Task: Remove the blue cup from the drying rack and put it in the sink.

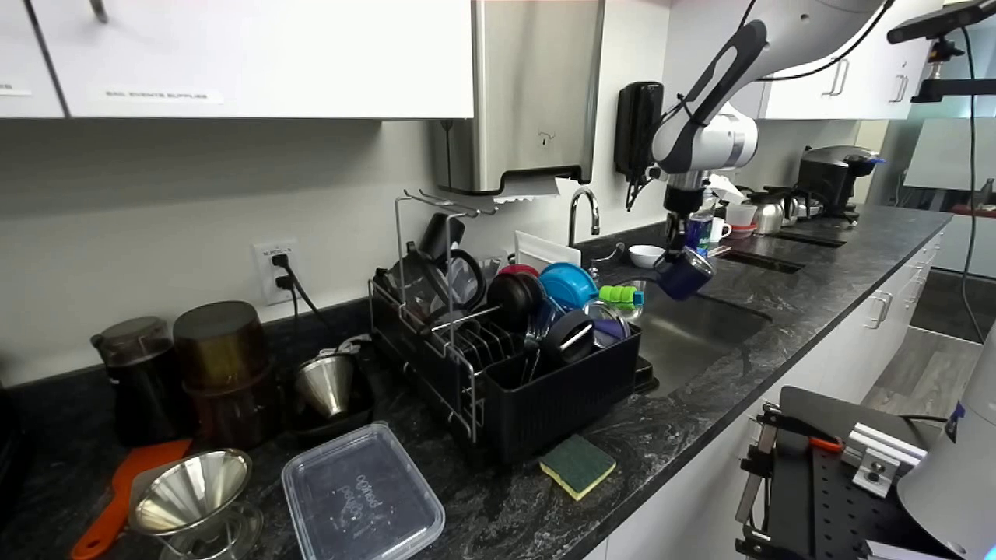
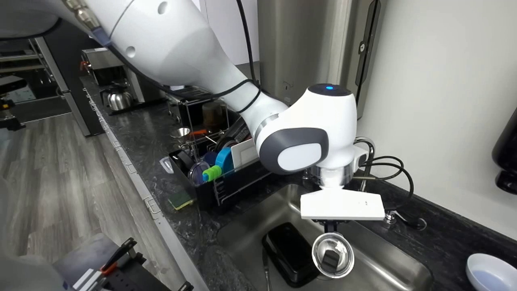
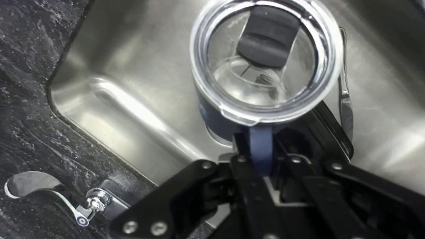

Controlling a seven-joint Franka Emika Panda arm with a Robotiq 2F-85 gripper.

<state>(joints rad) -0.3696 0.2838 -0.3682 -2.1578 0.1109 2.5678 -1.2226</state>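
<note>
The gripper (image 3: 259, 146) is clasping the blue cup (image 1: 682, 277) by its handle (image 3: 261, 141), fingers (image 3: 239, 147) pressing from either side; only the wrist view is showing this hold plainly. In an exterior view, going rightward, the drying rack (image 2: 207, 197) is standing beside the sink (image 2: 244, 235), a metal utensil (image 2: 267, 279) and a black dish (image 2: 287, 250) are lying in it, the cup is hanging above, and a white bowl (image 2: 490, 270) is resting on the counter (image 2: 448, 242). There the cup's clear lid (image 2: 341, 249) is showing nearly face-on; in an exterior view the silver rim (image 1: 699, 260) is pointing up and rightward, the long axis slanting.
</note>
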